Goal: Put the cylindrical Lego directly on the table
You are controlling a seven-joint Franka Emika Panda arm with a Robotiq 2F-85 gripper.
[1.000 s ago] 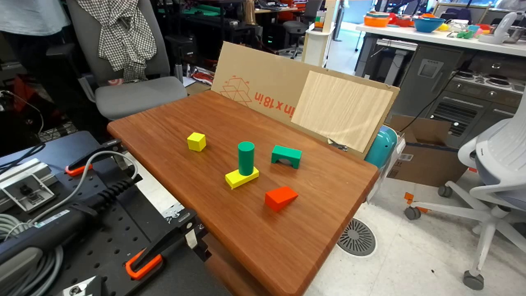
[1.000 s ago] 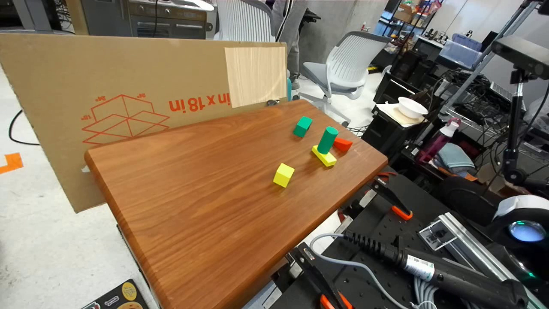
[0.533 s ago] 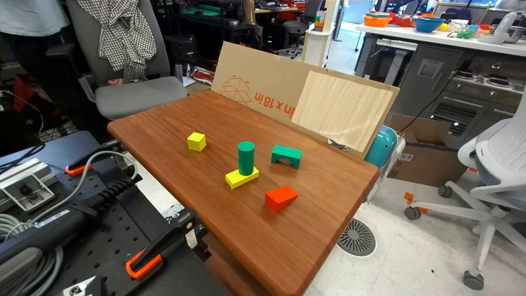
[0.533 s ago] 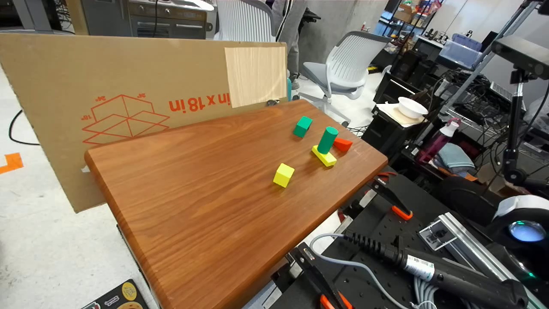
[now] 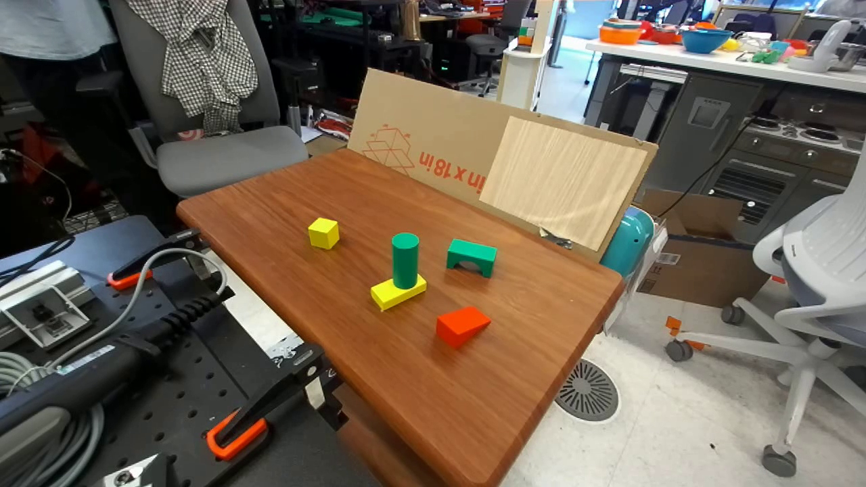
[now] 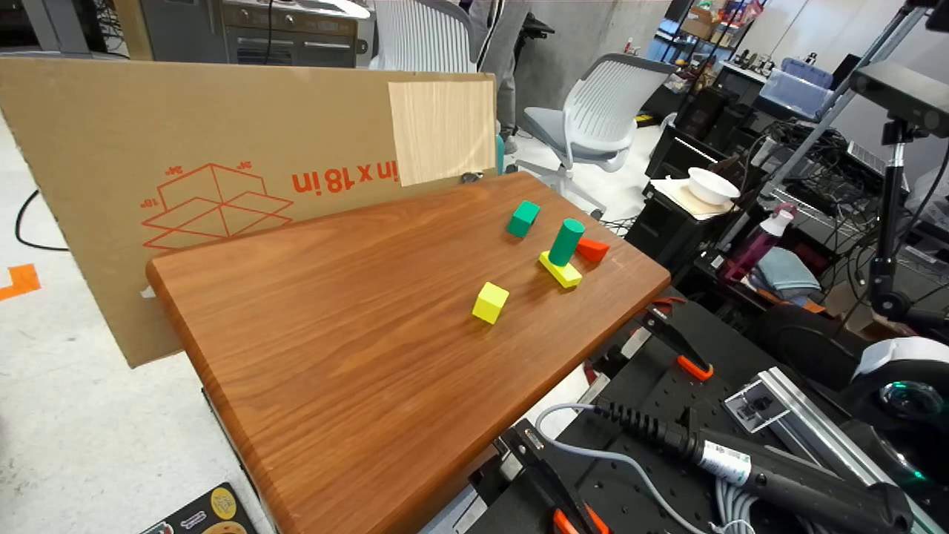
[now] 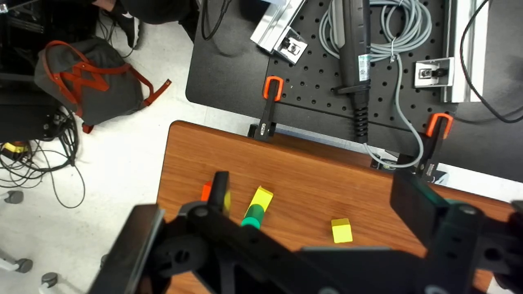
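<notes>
The cylindrical Lego, a green upright cylinder, shows in both exterior views (image 5: 405, 261) (image 6: 566, 242) and in the wrist view (image 7: 254, 214). It stands on the yellow flat brick (image 5: 388, 296) (image 6: 565, 276), which lies on the reddish-brown wooden table (image 5: 284, 203) (image 6: 334, 334). In the wrist view, my gripper (image 7: 316, 196) is open and empty, high above the table, with its jaws wide apart. The cylinder shows between the jaws, near the left finger (image 7: 220, 188), and its lower edge there is partly covered by the gripper. The gripper is out of both exterior views.
A yellow cube (image 5: 323, 233), a green arch block (image 5: 472, 253) and a red wedge (image 5: 462, 327) lie around the cylinder. A cardboard sheet (image 6: 222, 126) stands along one long table edge. Clamps with orange handles (image 7: 273, 90) and a black cabled board (image 7: 229, 73) adjoin the opposite edge.
Nothing on the table has moved. In an exterior view, the bluish glow in the round device at the right edge has dimmed.
</notes>
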